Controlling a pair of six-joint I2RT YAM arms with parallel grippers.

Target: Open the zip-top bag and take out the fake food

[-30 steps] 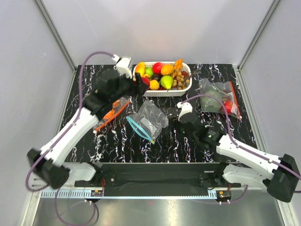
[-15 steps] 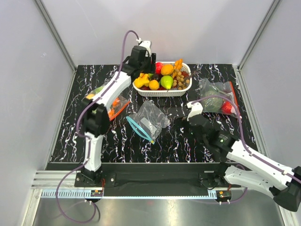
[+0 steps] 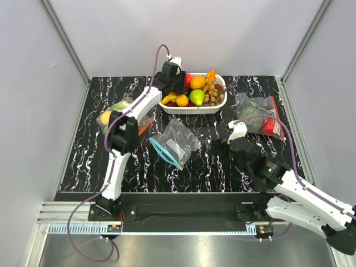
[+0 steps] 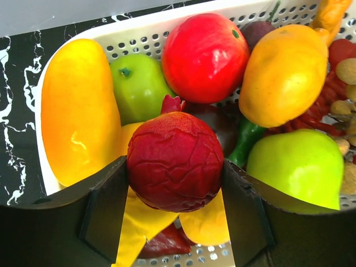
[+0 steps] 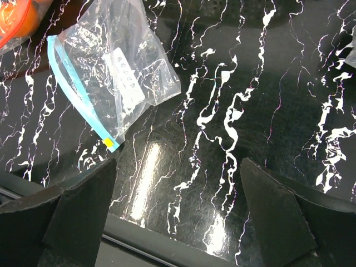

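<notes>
From above, my left gripper (image 3: 171, 89) sits over the basket (image 3: 192, 109); the zip-top bag (image 3: 177, 140) lies mid-table, apparently empty; left wrist: my 2 jaws clamp a wrinkled dark red fruit (image 4: 175, 161) above the basket; right wrist: my right gripper (image 5: 178, 167) gapes wide over the table (image 5: 239, 111), beside the bag.

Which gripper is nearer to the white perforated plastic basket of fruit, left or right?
Left. The left gripper hangs over the white perforated basket, shut on a dark red wrinkled fruit; the right gripper is over the black marbled table, apart from it.
</notes>
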